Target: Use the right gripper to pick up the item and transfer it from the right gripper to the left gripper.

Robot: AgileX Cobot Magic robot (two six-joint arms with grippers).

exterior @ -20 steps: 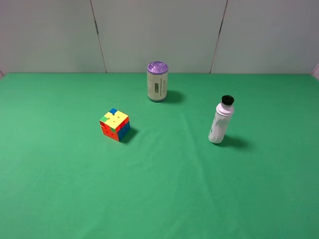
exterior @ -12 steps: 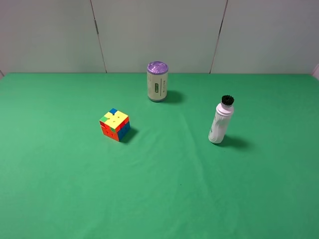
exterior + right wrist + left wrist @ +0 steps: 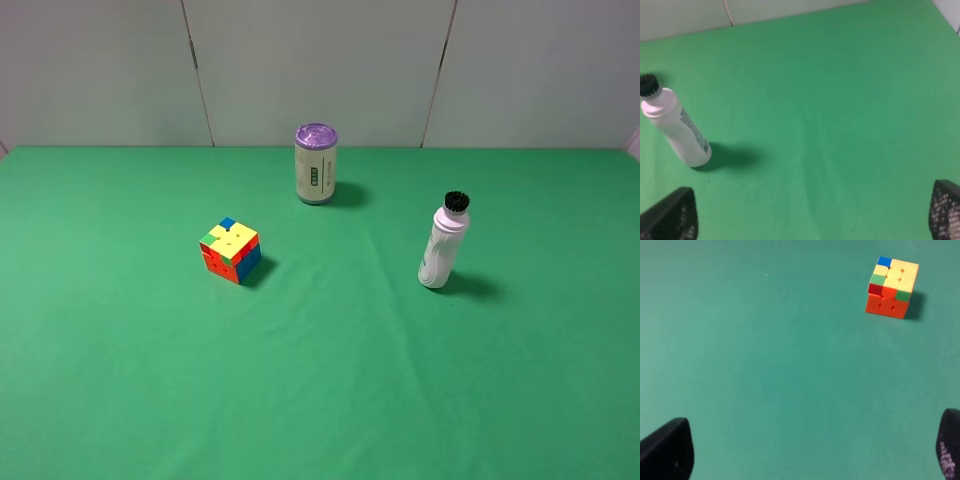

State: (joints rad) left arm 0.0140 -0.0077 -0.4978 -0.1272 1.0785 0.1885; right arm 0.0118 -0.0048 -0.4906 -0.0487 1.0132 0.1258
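Bench: green cloth, matt, with faint creases; its far edge meets pale wall panels.

Bottle: the item I take the task to mean. It is a smooth white plastic cylinder with a pinkish collar and a black bristled tip. It stands right of centre on its base and looks tilted. Grey-blue print runs down its side, too small for me to read. Bare cloth lies all round it.

Can: an upright cream cylinder with a purple lid, near the far edge. It carries a dark green label mark that I cannot read.

Cube: a glossy puzzle cube with red, yellow, blue, green and orange tiles, left of centre. It is well apart from the can and the bottle.

Left fingers: dark, spread wide, holding nothing, above bare cloth, with the cube well ahead.

Right fingers: dark with mesh-textured pads, spread wide and holding nothing. The bottle stands ahead of them, not between them.
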